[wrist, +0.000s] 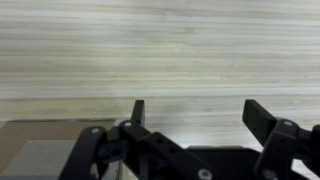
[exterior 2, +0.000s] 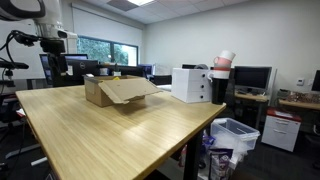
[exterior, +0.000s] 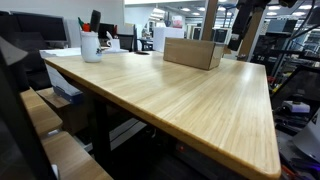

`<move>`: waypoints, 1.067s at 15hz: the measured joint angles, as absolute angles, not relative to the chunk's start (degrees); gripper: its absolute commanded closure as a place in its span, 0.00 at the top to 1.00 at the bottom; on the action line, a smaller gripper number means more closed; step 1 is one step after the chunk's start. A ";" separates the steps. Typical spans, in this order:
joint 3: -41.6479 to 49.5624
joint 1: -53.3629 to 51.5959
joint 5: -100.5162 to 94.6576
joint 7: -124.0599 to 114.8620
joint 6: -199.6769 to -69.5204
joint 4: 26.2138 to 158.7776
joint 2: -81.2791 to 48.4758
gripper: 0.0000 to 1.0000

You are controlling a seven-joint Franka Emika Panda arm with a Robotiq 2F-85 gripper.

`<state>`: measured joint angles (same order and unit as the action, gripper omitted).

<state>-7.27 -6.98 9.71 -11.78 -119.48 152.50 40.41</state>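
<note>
In the wrist view my gripper is open, its two black fingers spread wide over the light wooden tabletop with nothing between them. In both exterior views an open cardboard box sits on the far part of the table, flaps out. The robot arm rises at the far edge of the table just beyond the box. The gripper itself is hard to make out in the exterior views.
A white mug with pens stands at a far corner of the table beside some papers. A white box-like unit sits at the table's corner. Desks, monitors and a bin surround the table.
</note>
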 measured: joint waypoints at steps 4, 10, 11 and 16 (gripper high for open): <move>-7.29 -6.96 10.42 -14.19 -120.86 152.50 40.41 1.00; -8.67 -5.67 9.61 -16.62 -122.11 152.41 40.69 1.00; -9.46 -5.26 9.19 -18.16 -121.19 152.18 41.62 1.00; -11.22 -4.45 8.83 -22.21 -116.35 152.02 48.27 1.00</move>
